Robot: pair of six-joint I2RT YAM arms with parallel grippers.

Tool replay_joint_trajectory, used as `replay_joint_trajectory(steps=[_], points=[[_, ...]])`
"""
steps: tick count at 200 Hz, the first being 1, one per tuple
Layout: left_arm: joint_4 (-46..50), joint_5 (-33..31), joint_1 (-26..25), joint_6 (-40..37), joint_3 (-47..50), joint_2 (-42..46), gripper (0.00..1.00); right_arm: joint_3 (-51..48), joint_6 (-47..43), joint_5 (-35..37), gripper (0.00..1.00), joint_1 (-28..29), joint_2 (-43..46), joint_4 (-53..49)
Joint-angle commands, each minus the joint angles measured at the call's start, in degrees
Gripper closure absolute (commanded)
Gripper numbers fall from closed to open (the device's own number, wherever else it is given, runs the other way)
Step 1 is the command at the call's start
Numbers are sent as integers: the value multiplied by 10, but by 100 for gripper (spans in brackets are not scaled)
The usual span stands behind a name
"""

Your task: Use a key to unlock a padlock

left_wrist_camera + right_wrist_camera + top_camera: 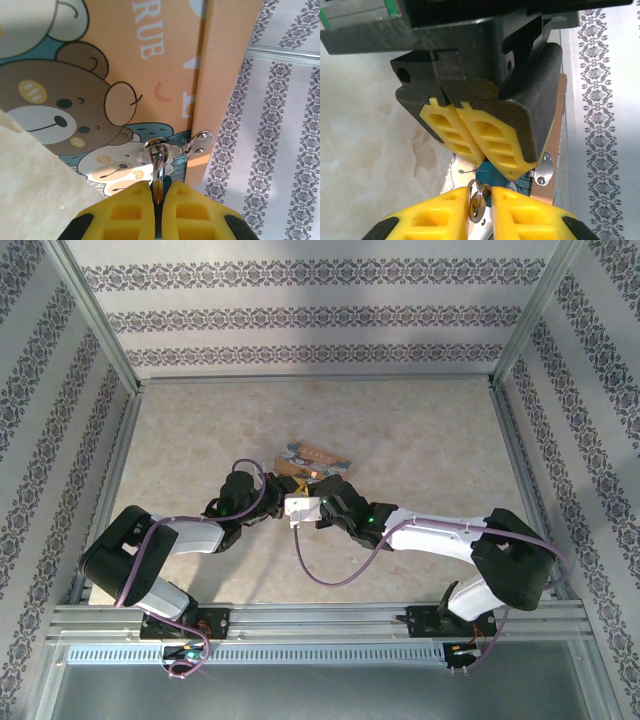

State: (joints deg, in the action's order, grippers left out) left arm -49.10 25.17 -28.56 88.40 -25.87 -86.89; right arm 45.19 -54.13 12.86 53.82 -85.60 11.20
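L claw (160, 194) clamped on padlock (159, 167), shiny curved steel shackle, low centre | R claw (480, 201) closing on slim metal key (477, 207) w/ wire ring | glossy orange bear-print box (165, 75) behind

Left hand (157, 195) pinched shut, right hand (480, 202) still closing.

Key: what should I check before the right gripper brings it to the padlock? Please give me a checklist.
1. Grip of right gripper on key: not yet, still closing.
2. Grip of left gripper on padlock: ok.
3. Shackle passes through hasp of box: ok.
4. Keyhole faces the key: cannot tell.
5. Key blade points toward the padlock: cannot tell.
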Motion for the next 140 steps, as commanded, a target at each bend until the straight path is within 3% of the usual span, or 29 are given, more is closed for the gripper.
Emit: replay_joint_trajectory(steps=[1,90,140], points=[[-28,1,-12,3,-4,17,100,-9,9,14,84,-6,5,15],[-33,-1,-13,5,-3,16,100,-25,30,42,95,-6,-9,58],[-31,0,-14,4,-6,17,100,-30,89,28,100,-6,-6,91]])
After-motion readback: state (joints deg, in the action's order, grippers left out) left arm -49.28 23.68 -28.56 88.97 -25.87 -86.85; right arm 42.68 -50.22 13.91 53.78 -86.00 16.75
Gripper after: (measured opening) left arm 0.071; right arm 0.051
